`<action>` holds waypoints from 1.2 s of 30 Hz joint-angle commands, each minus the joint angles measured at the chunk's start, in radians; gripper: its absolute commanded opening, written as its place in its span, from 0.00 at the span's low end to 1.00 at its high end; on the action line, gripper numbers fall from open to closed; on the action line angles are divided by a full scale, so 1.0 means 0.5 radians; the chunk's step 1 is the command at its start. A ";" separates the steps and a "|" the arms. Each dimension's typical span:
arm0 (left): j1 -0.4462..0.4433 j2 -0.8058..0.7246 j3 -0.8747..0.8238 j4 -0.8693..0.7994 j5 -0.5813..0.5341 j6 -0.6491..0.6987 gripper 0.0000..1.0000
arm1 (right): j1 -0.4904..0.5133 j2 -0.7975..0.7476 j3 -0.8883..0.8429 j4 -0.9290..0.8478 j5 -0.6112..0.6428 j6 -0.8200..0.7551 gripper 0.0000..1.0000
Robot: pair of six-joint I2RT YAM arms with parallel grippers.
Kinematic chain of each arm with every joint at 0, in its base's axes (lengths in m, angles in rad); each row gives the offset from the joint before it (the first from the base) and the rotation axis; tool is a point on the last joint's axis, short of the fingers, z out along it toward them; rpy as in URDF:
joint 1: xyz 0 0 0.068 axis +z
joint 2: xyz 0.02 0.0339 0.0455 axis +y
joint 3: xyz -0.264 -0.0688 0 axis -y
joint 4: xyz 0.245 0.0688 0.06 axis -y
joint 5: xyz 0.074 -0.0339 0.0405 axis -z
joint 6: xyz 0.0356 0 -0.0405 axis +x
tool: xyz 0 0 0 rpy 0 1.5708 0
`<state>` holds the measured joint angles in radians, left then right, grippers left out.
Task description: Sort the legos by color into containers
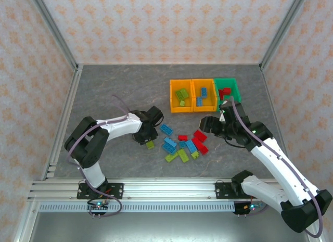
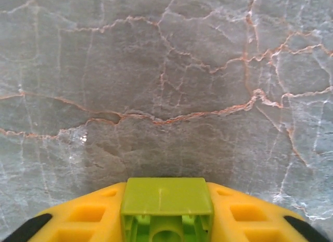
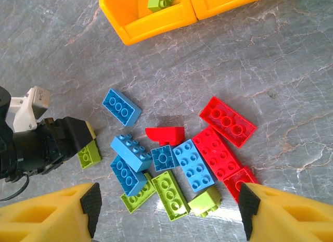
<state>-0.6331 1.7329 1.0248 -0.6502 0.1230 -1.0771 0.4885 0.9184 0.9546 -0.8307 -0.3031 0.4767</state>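
The left gripper (image 2: 166,226) is clamped on a lime green brick (image 2: 166,198), which sits between its yellow fingers (image 2: 88,216) with bare table (image 2: 166,70) ahead. The right gripper (image 3: 169,206) is spread wide. The loose legos (image 3: 182,158) lie just ahead, between its fingertips (image 3: 89,206). Beyond the pile sit the orange-yellow bins (image 3: 151,18), with the green bin (image 1: 229,88) beside them.

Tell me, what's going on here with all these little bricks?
Two robot arms are sorting bricks by colour. The left gripper is shut on a lime brick beside the loose pile of blue, red and lime bricks. The right gripper hovers open above that pile. Some bricks already lie in the bins, with red in the green bin.
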 commanded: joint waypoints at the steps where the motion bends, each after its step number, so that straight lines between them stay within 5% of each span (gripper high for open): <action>1: -0.049 -0.070 0.046 0.261 0.124 0.047 0.27 | 0.011 0.037 0.009 0.020 0.044 0.023 0.72; 6: -0.157 -0.324 0.349 0.249 -0.141 0.393 0.19 | 0.016 0.106 0.022 0.134 0.067 0.027 0.73; 11: -0.207 -0.212 0.738 0.378 -0.313 0.776 0.18 | 0.014 0.084 -0.025 0.266 0.216 0.099 0.73; 17: -0.143 0.335 1.451 0.297 -0.612 1.198 0.18 | 0.014 0.090 -0.065 0.310 0.229 0.127 0.75; 25: -0.044 1.284 2.717 -0.439 -0.870 1.296 0.19 | 0.014 0.051 -0.081 0.233 0.246 0.124 0.76; 27: -0.041 1.364 2.838 -0.515 -0.873 1.287 0.23 | 0.014 0.030 -0.081 0.220 0.256 0.126 0.76; 32: -0.040 1.325 2.809 -0.508 -0.802 1.265 0.50 | 0.015 0.013 -0.069 0.217 0.262 0.132 0.77; 36: -0.047 1.160 2.696 -0.480 -0.729 1.258 0.54 | 0.014 0.053 -0.063 0.268 0.226 0.118 0.77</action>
<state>-0.6487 2.4416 2.3802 -0.8536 -0.2413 -0.4500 0.4885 0.9390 0.9211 -0.7025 -0.2043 0.5316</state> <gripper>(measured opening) 0.533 0.770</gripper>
